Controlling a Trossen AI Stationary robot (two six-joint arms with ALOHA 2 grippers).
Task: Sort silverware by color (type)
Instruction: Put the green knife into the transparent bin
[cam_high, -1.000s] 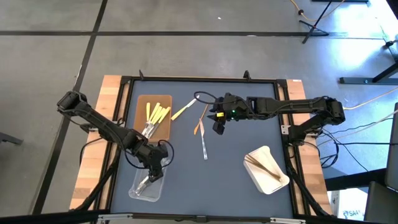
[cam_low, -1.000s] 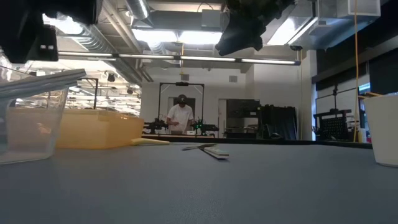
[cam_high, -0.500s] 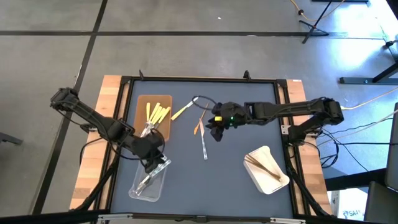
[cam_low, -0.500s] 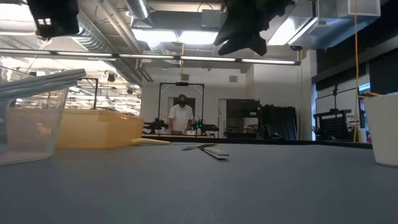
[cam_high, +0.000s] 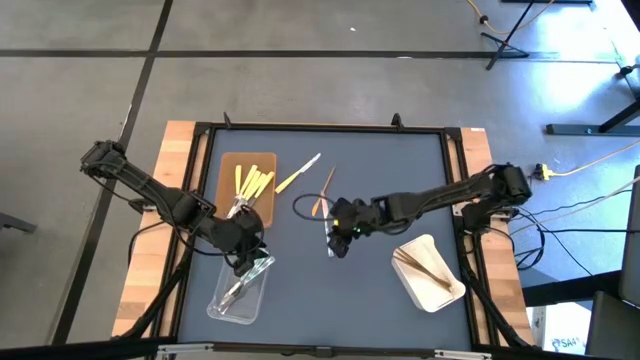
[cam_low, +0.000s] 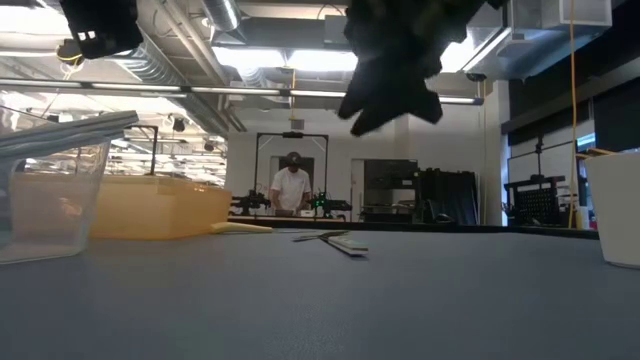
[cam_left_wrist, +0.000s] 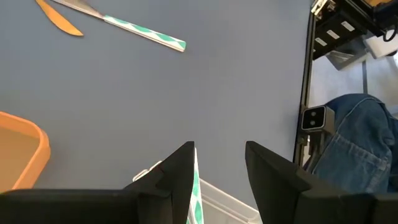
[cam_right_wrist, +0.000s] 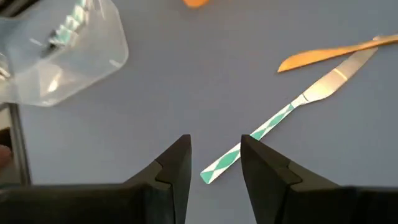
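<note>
While the left arm backs away from its drop, the left gripper (cam_high: 245, 258) now hangs over the far end of the clear tray (cam_high: 222, 308) instead of down by its near end as a second ago. Its fingers stand moderately apart with nothing between them. That tells me a clear piece has probably just gone in. Just beyond, the brown tray (cam_high: 228, 160) holds the yellow utensils (cam_high: 250, 184). To its right, on the mat, a stray yellow piece (cam_high: 297, 174) lies on its own, then a thin wooden piece (cam_high: 322, 196).

The bigger change is in the middle. The right gripper (cam_high: 338, 240) has swung from the far centre toward the near side and now hovers over the clear knife (cam_right_wrist: 273, 122) with the green-and-white handle, fingers parted and empty, the handle end just ahead of them. I take that knife as the next pick, bound for the clear tray. At the near right, the white tray (cam_high: 415, 247) holds wooden ones (cam_high: 425, 265).

From above, the right arm covers much of the knife. How many pieces lie in the clear tray I cannot make out. At table height both grippers are cut off at the top edge.
</note>
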